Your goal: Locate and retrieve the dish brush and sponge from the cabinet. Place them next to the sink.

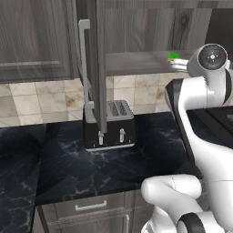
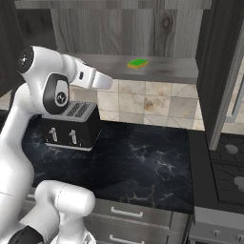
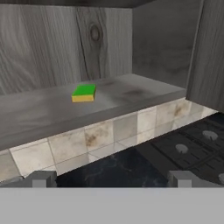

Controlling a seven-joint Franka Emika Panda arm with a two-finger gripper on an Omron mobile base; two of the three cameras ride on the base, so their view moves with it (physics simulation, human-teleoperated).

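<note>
The sponge (image 3: 83,92), a small green block with a yellow layer, lies flat on the bottom shelf of the open cabinet (image 3: 131,94). It also shows as the sponge (image 2: 137,63) and the sponge (image 1: 173,57) in the base views. My gripper (image 3: 111,179) is open, its fingertips (image 3: 41,178) wide apart with nothing between them. It hangs in front of the shelf edge, slightly below and well short of the sponge. The dish brush and the sink are out of view.
One cabinet door (image 1: 95,68) with a silver bar handle (image 1: 84,59) swings out over the toaster (image 1: 109,125). The other door (image 2: 221,71) stands open at the right, above a stove (image 2: 228,162). Dark marble counter (image 2: 143,162) and tiled wall lie below the shelf.
</note>
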